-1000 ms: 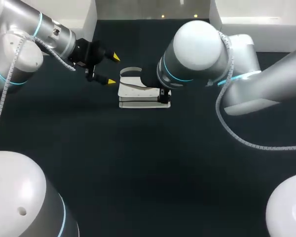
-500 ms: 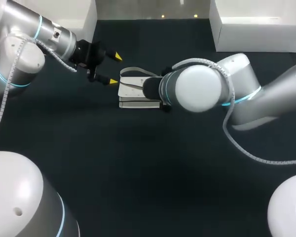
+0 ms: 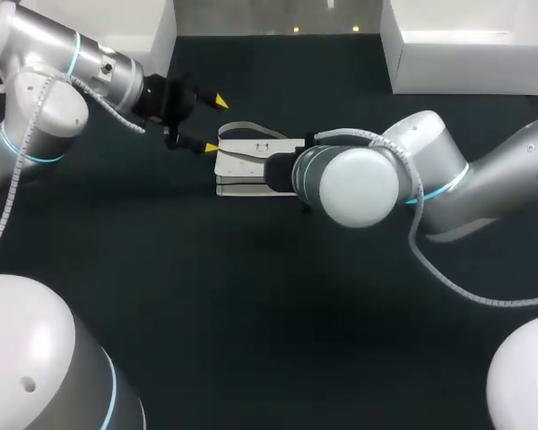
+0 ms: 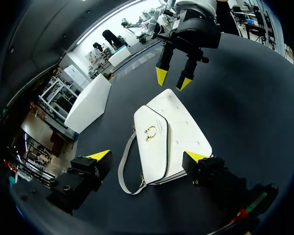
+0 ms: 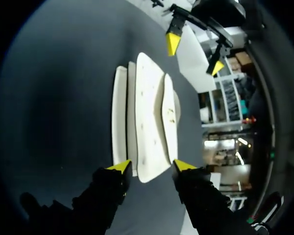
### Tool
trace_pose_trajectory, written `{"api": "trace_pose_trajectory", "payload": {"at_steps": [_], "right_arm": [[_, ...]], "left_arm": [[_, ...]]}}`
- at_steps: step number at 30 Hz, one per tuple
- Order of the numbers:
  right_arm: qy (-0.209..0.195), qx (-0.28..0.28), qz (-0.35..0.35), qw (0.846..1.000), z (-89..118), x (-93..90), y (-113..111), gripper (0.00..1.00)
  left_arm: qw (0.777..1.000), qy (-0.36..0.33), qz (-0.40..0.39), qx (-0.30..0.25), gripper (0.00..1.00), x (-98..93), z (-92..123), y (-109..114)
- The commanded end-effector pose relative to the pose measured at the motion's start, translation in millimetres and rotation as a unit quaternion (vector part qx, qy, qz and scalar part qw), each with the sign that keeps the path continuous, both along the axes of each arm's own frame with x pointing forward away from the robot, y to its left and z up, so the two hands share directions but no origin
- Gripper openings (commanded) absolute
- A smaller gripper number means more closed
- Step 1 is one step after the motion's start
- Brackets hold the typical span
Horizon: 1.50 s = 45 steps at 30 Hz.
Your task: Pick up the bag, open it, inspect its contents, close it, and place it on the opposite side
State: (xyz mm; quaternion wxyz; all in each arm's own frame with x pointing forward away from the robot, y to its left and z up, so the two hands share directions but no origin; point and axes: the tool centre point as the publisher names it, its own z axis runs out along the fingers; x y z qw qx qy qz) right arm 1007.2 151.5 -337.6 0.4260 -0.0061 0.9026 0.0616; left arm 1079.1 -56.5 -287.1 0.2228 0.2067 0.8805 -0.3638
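Observation:
The white bag (image 3: 247, 166) lies flat mid-table, its flap with a gold clasp (image 4: 150, 132) facing up and its strap (image 4: 125, 166) looped along the back edge. Just left of the bag, my left gripper (image 3: 215, 125) is open, its yellow tips wide apart on either side of the bag's near end (image 4: 147, 156). My right arm comes in low from the right, and its wrist hides its fingers in the head view. The right gripper (image 5: 152, 166) straddles the bag's right end (image 5: 149, 174), with slim gaps at both tips. The left wrist view shows that right gripper (image 4: 172, 80) at the bag's far corner.
Two white boxes stand at the back, one at the right (image 3: 466, 58) and one at the left (image 3: 148, 27). Dark tabletop (image 3: 251, 296) stretches in front of the bag.
My right arm has swung down and forward, turning its wrist level with the bag's right end. The left gripper has crept a little right, toward the bag. The bag has not moved.

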Motion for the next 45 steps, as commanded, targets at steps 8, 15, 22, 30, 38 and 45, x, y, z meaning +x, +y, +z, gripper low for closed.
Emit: {"api": "trace_pose_trajectory", "payload": {"at_steps": [8, 15, 22, 30, 38, 45], "right_arm": [[-0.018, 0.002, 0.006, 1.0, -18, 5.2, 2, 0.44], [-0.018, 0.0, 0.006, 1.0, -21, 8.8, 3, 0.33], [-0.017, 0.001, 0.01, 1.0, -22, 10.3, 8, 0.27], [-0.013, 0.001, 0.011, 1.0, -25, 8.4, 12, 0.2], [-0.011, -0.002, 0.011, 1.0, -27, 9.2, 15, 0.15], [-0.013, -0.006, 0.01, 1.0, -29, 10.8, 16, 0.21]], "left_arm": [[1.0, 0.001, -0.004, 0.002, 1.0, 4.4, -2, -4], [1.0, 0.003, -0.005, 0.003, 1.0, 4.8, -3, -5], [1.0, 0.005, -0.004, 0.004, 1.0, 5.1, -5, -5], [1.0, 0.005, -0.003, 0.004, 1.0, 4.6, -4, -3], [1.0, 0.005, -0.005, 0.003, 1.0, 1.9, -4, -2], [1.0, 0.004, -0.01, 0.002, 1.0, -0.6, -3, -2]]}}
